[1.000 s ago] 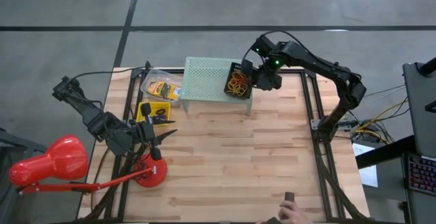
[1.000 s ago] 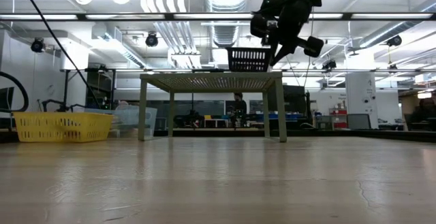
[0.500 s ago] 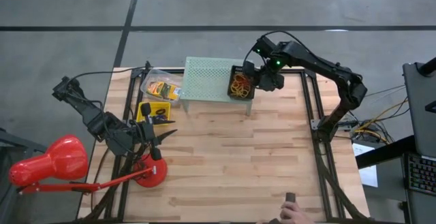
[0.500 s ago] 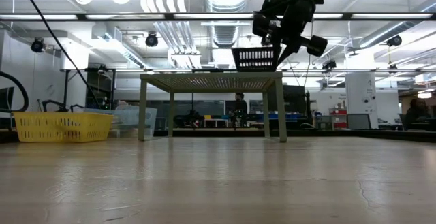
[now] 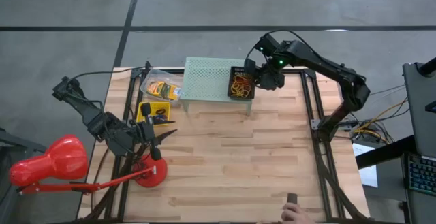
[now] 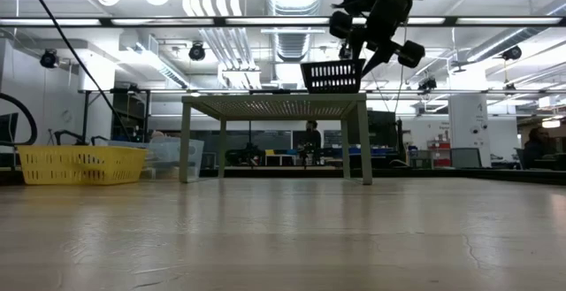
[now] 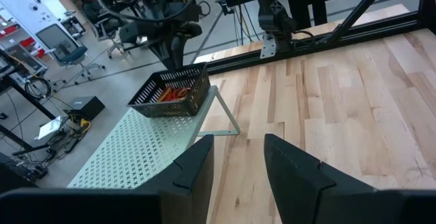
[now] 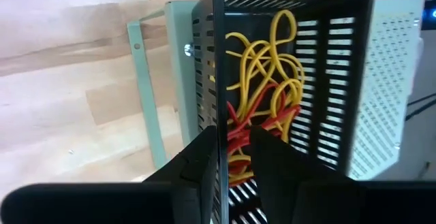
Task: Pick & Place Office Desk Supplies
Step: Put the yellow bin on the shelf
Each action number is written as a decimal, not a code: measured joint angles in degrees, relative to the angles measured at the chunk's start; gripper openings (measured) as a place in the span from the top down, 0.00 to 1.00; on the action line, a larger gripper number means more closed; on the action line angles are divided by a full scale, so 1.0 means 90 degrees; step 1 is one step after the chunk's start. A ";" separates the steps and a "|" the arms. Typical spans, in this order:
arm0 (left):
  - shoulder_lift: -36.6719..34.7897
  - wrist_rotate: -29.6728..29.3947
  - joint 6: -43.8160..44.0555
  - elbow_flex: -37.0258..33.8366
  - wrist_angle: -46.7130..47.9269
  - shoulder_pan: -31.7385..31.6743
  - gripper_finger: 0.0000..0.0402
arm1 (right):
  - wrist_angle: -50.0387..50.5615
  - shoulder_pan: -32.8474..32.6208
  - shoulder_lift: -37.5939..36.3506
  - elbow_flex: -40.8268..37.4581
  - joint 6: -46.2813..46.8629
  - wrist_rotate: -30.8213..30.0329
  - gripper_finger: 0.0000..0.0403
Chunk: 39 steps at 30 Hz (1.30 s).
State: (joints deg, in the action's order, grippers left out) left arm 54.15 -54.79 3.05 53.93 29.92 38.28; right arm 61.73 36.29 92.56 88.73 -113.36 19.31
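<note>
Bare wooden table (image 5: 231, 156) lies open in the middle. The left gripper (image 5: 162, 134) waits partly open, empty, beside the red lamp's base (image 5: 151, 173). Farther off, the black basket (image 5: 241, 84) of rubber bands (image 8: 262, 115) sits at the green stand's (image 5: 208, 77) right edge; the right gripper (image 8: 231, 157) straddles its wall, fingers slightly apart.

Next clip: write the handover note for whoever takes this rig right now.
Right tool: fingers straddle the black basket's wall, parted, letting go. The basket, holding rubber bands, sits on the mint stand's right end.
Left tool: open, empty, waiting near the red lamp's base.
Done: basket placed on the stand.
Left: yellow basket and the clear bin of supplies remain on the table left of the stand.
</note>
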 joint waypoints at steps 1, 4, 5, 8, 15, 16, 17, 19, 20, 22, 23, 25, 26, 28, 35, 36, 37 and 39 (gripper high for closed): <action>0.0000 0.0001 0.0000 0.0000 -0.0001 0.0000 0.67 | -0.0014 0.0000 -0.0031 0.0000 0.0000 0.0002 0.79; 0.0000 0.0000 0.0000 0.0000 -0.0001 0.0000 0.67 | -0.0041 -0.0002 -0.0123 0.0000 0.0029 0.0002 0.78; 0.0000 0.0000 0.0000 0.0000 0.0000 0.0000 0.67 | -0.0039 -0.0002 -0.0158 0.0000 0.0034 0.0002 0.78; 0.0000 0.0000 0.0000 0.0000 0.0001 0.0000 0.67 | -0.0041 -0.0002 -0.0298 0.0000 0.0054 0.0004 0.77; 0.0000 0.0001 0.0000 0.0000 -0.0001 0.0000 0.67 | -0.0029 -0.0029 -0.0531 0.0000 0.0466 0.0009 0.74; 0.0000 0.0000 0.0000 0.0000 0.0000 0.0000 0.67 | -0.0021 -0.0044 -0.0564 0.0000 0.0493 0.0007 0.73; 0.0000 -0.0001 0.0000 0.0000 0.0000 0.0000 0.67 | -0.0023 -0.0075 -0.0601 0.0000 0.0565 0.0011 0.73; 0.0000 0.0001 0.0000 0.0000 0.0000 0.0000 0.67 | -0.0038 -0.0175 -0.0680 0.0000 0.0824 0.0026 0.72; 0.0000 0.0001 0.0000 0.0000 0.0001 0.0000 0.67 | -0.0063 -0.0233 -0.0721 0.0000 0.1037 0.0026 0.72; 0.0000 -0.0001 0.0000 0.0000 -0.0001 0.0000 0.67 | -0.0147 -0.0403 -0.0809 -0.0002 0.1670 0.0032 0.71; 0.0000 -0.0001 0.0000 0.0000 0.0001 0.0000 0.67 | -0.0215 -0.0498 -0.0852 -0.0002 0.2109 0.0039 0.71; 0.0000 0.0000 0.0000 0.0000 0.0000 0.0000 0.67 | -0.0411 -0.0699 -0.0924 -0.0002 0.3164 0.0041 0.70; 0.0000 0.0000 0.0000 0.0000 -0.0001 0.0000 0.67 | -0.0542 -0.0809 -0.0951 -0.0002 0.3714 0.0039 0.70; 0.0000 -0.0001 0.0000 0.0000 0.0000 0.0000 0.67 | -0.0854 -0.1017 -0.0984 -0.0002 0.4647 0.0030 0.69; 0.0000 -0.0001 0.0000 0.0000 0.0000 0.0000 0.67 | -0.1869 -0.1782 -0.0943 0.0000 0.7706 0.0034 0.68; 0.0000 -0.0001 0.0000 0.0000 -0.0001 0.0000 0.67 | -0.2002 -0.1875 -0.0913 0.0000 0.8095 0.0036 0.68; 0.0000 0.0001 0.0000 0.0000 0.0001 0.0000 0.67 | -0.2117 -0.1973 -0.0881 0.0000 0.8455 0.0034 0.68; 0.0000 -0.0001 0.0000 0.0000 -0.0001 0.0000 0.67 | -0.2451 -0.2171 -0.0797 0.0000 0.8944 0.0036 0.69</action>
State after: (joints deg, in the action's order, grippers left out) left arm 54.15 -54.81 3.05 53.93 29.91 38.28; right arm 39.67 16.76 85.39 88.73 -32.87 19.64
